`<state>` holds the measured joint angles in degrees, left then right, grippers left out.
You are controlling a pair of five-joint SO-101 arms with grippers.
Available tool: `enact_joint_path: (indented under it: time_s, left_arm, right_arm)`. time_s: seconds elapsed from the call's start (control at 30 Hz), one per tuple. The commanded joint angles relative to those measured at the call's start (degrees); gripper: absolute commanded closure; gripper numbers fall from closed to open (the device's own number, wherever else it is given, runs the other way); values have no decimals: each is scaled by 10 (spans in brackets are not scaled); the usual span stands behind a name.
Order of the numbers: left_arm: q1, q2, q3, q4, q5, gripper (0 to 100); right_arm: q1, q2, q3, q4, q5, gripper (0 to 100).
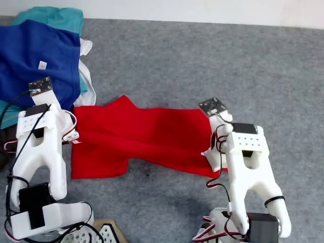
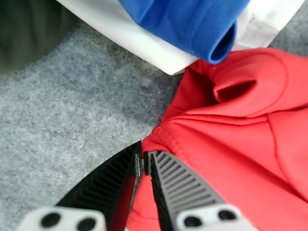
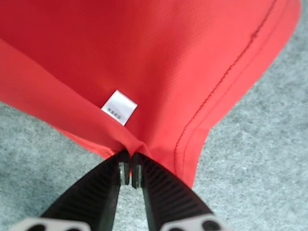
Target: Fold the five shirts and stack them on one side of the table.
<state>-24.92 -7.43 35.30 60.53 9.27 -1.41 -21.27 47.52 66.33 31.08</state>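
Two holds on one garment: what am I gripping, exactly?

— You have the red shirt (image 1: pixel 142 139) pinched at both ends. Your left gripper (image 2: pixel 143 166) is closed down on a bunched edge at one end of the red shirt. Your right gripper (image 3: pixel 130 168) is clamped on a small fold at the opposite end, just beside the white label (image 3: pixel 119 107) and near the stitched hem.

— Where does it lie?

— It is spread across the grey table (image 1: pixel 202 61) between your two arms, creased and slack in the middle. The blue shirt (image 1: pixel 35 61) lies on the white shirt (image 1: pixel 87 81) and the teal shirt (image 1: pixel 50 15), heaped just past the red shirt's left-gripper end. A blue cuff reaches its edge there.

— How will it handle?

— I judge it light, soft and limp, so it will sag and drag rather than hold a shape. The knit looks smooth, and so thin a pinch may slip. You would do better taking hold at the hem or a seam, where the cloth is doubled. Keep both ends taut, and mind that the neighbouring cuff does not come along
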Motion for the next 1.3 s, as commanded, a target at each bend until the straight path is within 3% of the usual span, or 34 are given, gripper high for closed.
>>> enact_joint_path:
  time_s: [0.0, 0.13, 0.23, 0.57, 0.83, 0.93, 1.07, 1.27]
  left_arm:
    - [-15, -24, 0, -8, 0, 866]
    - [-12, -25, 1, -5, 0, 670]
    - [-16, -26, -1, 9, -2, 597]
    - [-91, -119, -87, 133, -4, 593]
    - [-110, -122, -131, 134, -1, 593]
    - [-63, -73, -172, 134, 1, 594]
    - [51, 22, -255, 139, 2, 622]
    - [156, 187, -436, 206, 2, 812]
  right_arm:
    - [0, -23, -5, -6, 5, 915]
    - [-10, -26, -6, -5, 4, 774]
    - [-11, -26, -33, 9, 4, 786]
    - [-22, -26, -206, 155, -44, 820]
    - [-28, -20, -183, 108, -88, 878]
    - [-40, -20, -171, 92, -89, 881]
    - [-52, -25, -175, 92, -114, 882]
    - [-56, -24, -166, 65, -180, 882]
